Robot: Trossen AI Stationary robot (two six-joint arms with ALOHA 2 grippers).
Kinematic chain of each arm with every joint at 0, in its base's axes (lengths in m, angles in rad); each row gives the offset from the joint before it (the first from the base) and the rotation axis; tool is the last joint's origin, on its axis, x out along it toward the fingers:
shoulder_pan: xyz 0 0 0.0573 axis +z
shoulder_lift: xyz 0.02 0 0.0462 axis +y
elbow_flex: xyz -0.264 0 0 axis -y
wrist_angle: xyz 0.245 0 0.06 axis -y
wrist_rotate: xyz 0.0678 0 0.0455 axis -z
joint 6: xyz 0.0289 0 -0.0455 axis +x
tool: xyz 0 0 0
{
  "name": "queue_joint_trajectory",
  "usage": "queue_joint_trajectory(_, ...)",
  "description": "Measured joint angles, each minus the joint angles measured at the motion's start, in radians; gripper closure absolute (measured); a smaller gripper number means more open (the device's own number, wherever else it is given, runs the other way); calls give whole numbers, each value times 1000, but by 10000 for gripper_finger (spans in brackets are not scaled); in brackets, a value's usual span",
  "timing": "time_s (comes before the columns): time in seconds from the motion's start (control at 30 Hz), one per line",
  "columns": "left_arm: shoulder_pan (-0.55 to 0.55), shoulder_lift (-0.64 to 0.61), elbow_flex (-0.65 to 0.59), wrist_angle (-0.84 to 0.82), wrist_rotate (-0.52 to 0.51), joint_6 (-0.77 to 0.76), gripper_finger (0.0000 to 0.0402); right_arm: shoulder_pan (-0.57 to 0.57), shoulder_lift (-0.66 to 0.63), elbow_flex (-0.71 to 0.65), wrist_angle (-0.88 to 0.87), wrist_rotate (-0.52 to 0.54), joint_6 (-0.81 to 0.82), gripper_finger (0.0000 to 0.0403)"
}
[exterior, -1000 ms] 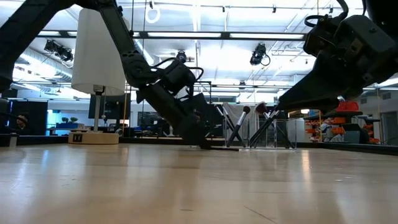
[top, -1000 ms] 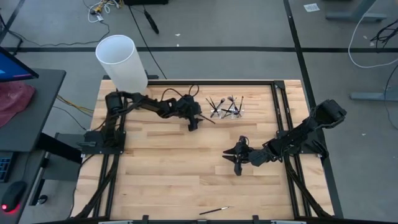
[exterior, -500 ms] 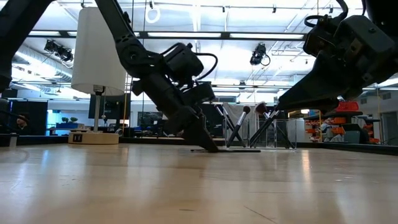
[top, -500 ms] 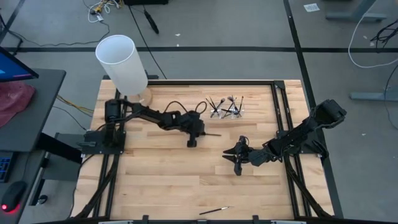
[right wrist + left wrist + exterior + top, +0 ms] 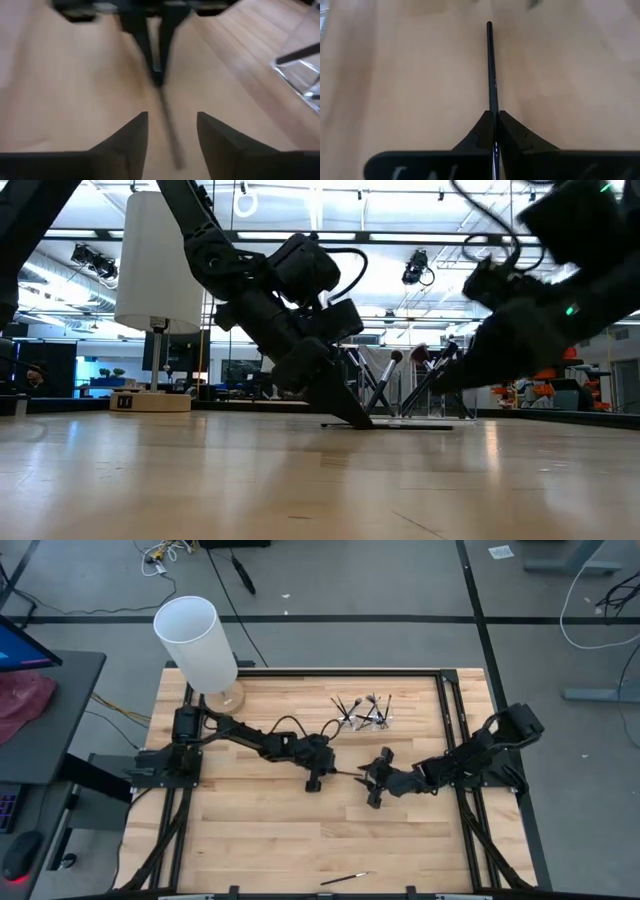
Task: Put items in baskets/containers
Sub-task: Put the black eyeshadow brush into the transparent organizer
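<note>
Pinching a dark brush [image 5: 491, 75] — left pincer [image 5: 495, 131]; right pincer [image 5: 171, 132] wide, view blurred.

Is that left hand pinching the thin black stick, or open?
Pinching: the left hand has its fingers shut on the black brush, which lies along the table.

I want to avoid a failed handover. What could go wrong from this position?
1. The left gripper pinches the thin brush at one end only; it may pivot or slip.
2. The right gripper, jaws open, faces the left one closely; they may collide.
3. The crowded clear holder could tip when another brush goes in.
</note>
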Motion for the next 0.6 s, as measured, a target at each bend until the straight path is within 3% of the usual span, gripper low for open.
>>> queue_joint_trajectory(0.23,-24,5,60,-31,26,-54,390,-73,75,0,23,-122,-81,212)
queue_joint_trajectory(0.43,-29,4,109,-46,7,-82,394,-84,104,0,56,-240,-116,246)
queue_joint_trajectory(0.6,-28,2,126,-62,-1,-82,399,-83,104,0,48,-256,-116,278)
